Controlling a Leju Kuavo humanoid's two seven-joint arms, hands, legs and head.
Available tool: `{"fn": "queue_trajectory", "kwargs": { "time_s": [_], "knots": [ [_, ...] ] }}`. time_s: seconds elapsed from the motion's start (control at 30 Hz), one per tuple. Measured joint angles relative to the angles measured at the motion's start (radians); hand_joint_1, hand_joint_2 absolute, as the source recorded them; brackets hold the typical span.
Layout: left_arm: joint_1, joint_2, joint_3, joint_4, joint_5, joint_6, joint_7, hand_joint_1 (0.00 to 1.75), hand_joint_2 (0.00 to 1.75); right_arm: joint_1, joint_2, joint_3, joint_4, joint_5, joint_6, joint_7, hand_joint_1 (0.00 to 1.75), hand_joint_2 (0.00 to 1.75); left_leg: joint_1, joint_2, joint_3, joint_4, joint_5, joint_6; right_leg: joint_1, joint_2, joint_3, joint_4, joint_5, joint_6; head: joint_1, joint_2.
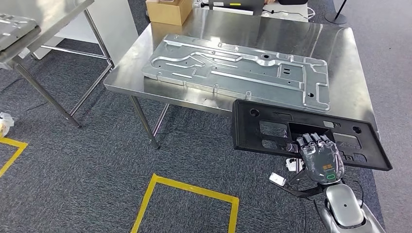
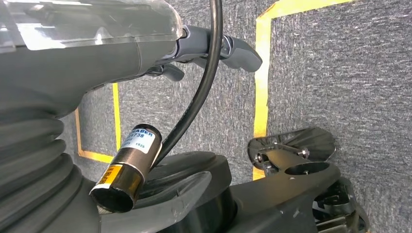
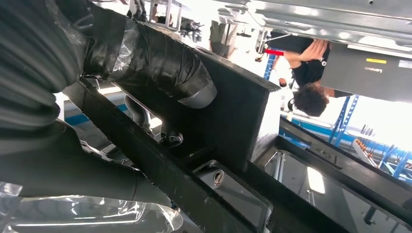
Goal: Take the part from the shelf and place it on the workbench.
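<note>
Because the right hand (image 1: 319, 158) grips the black part (image 1: 306, 133) at its near long edge, fingers hooked up through one of the part's central openings, the whole panel reaches away from the hand toward the far side and about equally to the left and right. In the right wrist view the thumb (image 3: 165, 63) presses on one face of the part (image 3: 233, 121) while darker fingers wrap the rib on the other, so the grasp looks firm. The part's long axis runs left to right, roughly level, with a slight drop toward its right end. Its far long edge overlaps the near edge of the steel workbench (image 1: 243, 29); whether it touches the top or hangs just above it I cannot tell. Just beyond that edge lies a large pressed metal plate (image 1: 238, 70), its own long axis nearly parallel to the part's, filling much of the bench's middle.

The left hand (image 2: 214, 48) hangs low over grey carpet (image 2: 340, 73) marked with yellow tape (image 2: 261, 77); its fingers look loosely extended and it holds nothing. The right hand is therefore the only one placed to act. My judgement is that the placing turns on pushing the part farther onto the bench without riding up on the plate.
</note>
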Motion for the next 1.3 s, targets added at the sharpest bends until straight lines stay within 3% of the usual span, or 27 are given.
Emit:
{"fn": "queue_trajectory", "kwargs": {
  "time_s": [0.07,0.13,0.2,0.23,0.27,0.3,0.37,0.4,0.43,0.53,0.6,0.67,0.7,0.77,0.8,0.83,0.9,0.97,1.07,1.1,1.17,1.23,1.3],
  "knots": [
    [0.001,-0.001,0.0,0.0,-0.004,0.002,-0.001,0.0,1.75,-0.001,0.001,0.0,-0.002,0.0,0.0,-0.008,1.75,1.75,0.006,-0.001,0.018,-0.024,0.009,0.003,0.0,0.002,-0.004,0.015,0.003,0.007,0.0,0.0],
    [0.001,-0.002,0.0,0.0,-0.007,0.004,-0.002,0.0,1.75,-0.004,0.002,0.001,-0.003,0.0,0.0,-0.016,1.75,1.75,0.012,-0.003,0.033,-0.034,0.017,0.001,-0.002,0.007,-0.035,0.072,-0.04,0.013,0.001,0.0],
    [0.002,-0.002,0.0,0.0,-0.01,0.005,-0.001,0.0,1.75,-0.006,0.002,0.007,-0.002,0.0,0.001,-0.026,1.75,1.75,0.012,-0.003,0.036,-0.034,0.016,-0.001,-0.006,0.012,-0.096,0.186,-0.096,0.023,0.001,0.0],
    [0.002,-0.002,0.0,0.0,-0.012,0.006,-0.001,0.0,1.75,-0.006,0.003,0.013,0.0,0.0,0.002,-0.029,1.75,1.75,0.013,-0.004,0.038,-0.033,0.014,-0.004,-0.009,0.013,-0.122,0.228,-0.106,0.029,0.0,0.0],
    [0.003,-0.002,0.001,0.0,-0.014,0.007,-0.001,0.0,1.75,-0.007,0.004,0.019,0.002,0.0,0.002,-0.031,1.75,1.75,0.015,-0.005,0.042,-0.032,0.01,-0.009,-0.013,0.013,-0.134,0.239,-0.099,0.034,0.0,0.0],
    [0.003,-0.002,0.001,0.0,-0.016,0.008,-0.002,0.0,1.75,-0.008,0.004,0.026,0.004,0.0,0.003,-0.031,1.75,1.75,0.019,-0.005,0.047,-0.03,0.004,-0.015,-0.017,0.012,-0.126,0.211,-0.071,0.039,0.0,0.0],
    [0.004,-0.002,0.001,0.0,-0.02,0.009,-0.003,0.0,1.75,-0.013,0.007,0.039,0.01,0.0,0.004,-0.029,1.75,1.75,0.028,-0.006,0.062,-0.025,-0.013,-0.033,-0.024,0.006,-0.07,0.085,0.001,0.05,0.001,0.0],
    [0.003,-0.001,0.001,0.0,-0.022,0.01,-0.004,0.0,1.75,-0.016,0.009,0.045,0.013,0.0,0.004,-0.028,1.75,1.75,0.031,-0.005,0.068,-0.021,-0.022,-0.042,-0.022,0.002,-0.047,0.033,0.011,0.048,0.002,0.0],
    [0.001,-0.001,0.001,0.0,-0.024,0.01,-0.005,0.0,1.75,-0.019,0.011,0.05,0.015,0.0,0.005,-0.027,1.75,1.75,0.032,-0.004,0.072,-0.02,-0.029,-0.052,-0.018,-0.004,-0.033,0.004,0.01,0.039,0.002,0.0],
    [0.002,0.0,0.001,0.0,-0.027,0.011,-0.006,0.0,1.75,-0.018,0.016,0.061,0.02,0.0,0.007,-0.027,1.75,1.75,0.032,0.0,0.085,-0.006,-0.033,-0.078,-0.007,0.001,-0.017,0.001,-0.013,-0.007,0.001,0.0],
    [0.002,-0.001,0.001,0.0,-0.029,0.012,-0.005,0.0,1.75,-0.019,0.017,0.067,0.022,0.0,0.007,-0.026,1.75,1.75,0.038,-0.014,0.056,0.065,-0.021,-0.085,-0.006,0.009,0.009,-0.006,-0.022,-0.027,0.001,0.0],
    [0.001,-0.001,0.001,0.0,-0.029,0.013,-0.006,0.0,1.75,-0.022,0.019,0.071,0.023,0.0,0.006,-0.023,1.75,1.75,0.038,-0.036,-0.028,0.19,-0.039,-0.081,-0.001,0.013,0.038,-0.018,-0.034,-0.042,0.001,0.0],
    [0.001,-0.001,0.001,0.0,-0.03,0.014,-0.006,0.0,1.75,-0.023,0.021,0.075,0.023,0.0,0.006,-0.021,1.75,1.75,0.035,-0.042,-0.076,0.247,-0.066,-0.078,0.002,0.016,0.05,-0.024,-0.04,-0.047,0.0,0.0],
    [-0.001,-0.001,0.001,0.0,-0.031,0.015,-0.004,0.0,1.75,-0.022,0.023,0.087,0.025,0.001,0.007,-0.011,1.75,1.75,0.03,-0.046,-0.142,0.293,-0.113,-0.072,0.006,0.025,0.074,-0.029,-0.057,-0.05,0.0,0.0],
    [-0.002,-0.001,0.001,0.0,-0.033,0.016,-0.003,0.0,1.75,-0.022,0.024,0.095,0.027,0.001,0.007,-0.001,1.75,1.75,0.028,-0.046,-0.151,0.274,-0.114,-0.069,0.007,0.031,0.087,-0.03,-0.067,-0.049,0.0,0.0],
    [-0.002,-0.001,0.001,0.0,-0.035,0.016,-0.001,0.0,1.75,-0.022,0.024,0.103,0.029,0.002,0.007,0.01,1.75,1.75,0.026,-0.046,-0.146,0.227,-0.089,-0.064,0.008,0.037,0.102,-0.031,-0.077,-0.047,0.0,0.0],
    [0.001,0.0,0.001,0.0,-0.037,0.017,0.001,0.0,1.75,-0.022,0.023,0.117,0.032,0.002,0.007,0.027,1.75,1.75,0.024,-0.048,-0.121,0.104,0.013,-0.057,0.009,0.05,0.127,-0.033,-0.1,-0.039,0.0,0.0],
    [0.0,-0.001,0.001,0.001,-0.038,0.017,0.002,0.0,1.75,-0.024,0.02,0.127,0.034,0.002,0.007,0.032,1.75,1.75,0.018,-0.049,-0.106,0.037,0.076,-0.05,0.012,0.059,0.144,-0.037,-0.121,-0.023,0.0,0.0],
    [-0.003,-0.002,0.001,0.001,-0.038,0.017,0.004,0.0,1.75,-0.026,0.014,0.136,0.034,0.002,0.006,0.033,1.75,1.75,0.015,-0.052,-0.08,0.026,0.068,-0.031,0.01,0.057,0.154,-0.011,-0.112,-0.002,0.001,0.0],
    [0.0,-0.002,0.001,0.0,-0.038,0.017,0.005,0.0,1.75,-0.027,0.012,0.139,0.034,0.002,0.006,0.033,1.75,1.75,0.015,-0.053,-0.065,0.023,0.063,-0.023,0.008,0.049,0.136,0.031,-0.099,0.002,0.002,0.0],
    [0.008,0.0,0.001,0.0,-0.039,0.018,0.006,0.0,1.75,-0.029,0.009,0.144,0.035,0.002,0.006,0.037,1.75,1.75,0.012,-0.053,-0.037,0.02,0.046,-0.01,0.005,0.032,0.054,0.154,-0.099,0.006,0.003,0.0],
    [0.013,-0.001,0.002,0.001,-0.039,0.019,0.006,0.0,1.75,-0.03,0.006,0.154,0.037,0.002,0.007,0.044,1.75,1.75,0.009,-0.055,-0.011,0.018,0.024,-0.005,0.006,0.027,-0.045,0.25,-0.157,0.009,0.003,0.0],
    [0.016,-0.001,0.002,0.001,-0.039,0.018,0.005,0.0,1.75,-0.032,0.003,0.171,0.041,0.002,0.01,0.053,1.75,1.75,0.006,-0.058,0.024,0.016,-0.005,-0.004,0.008,0.026,-0.102,0.251,-0.229,0.008,0.003,0.0]
  ]
}}
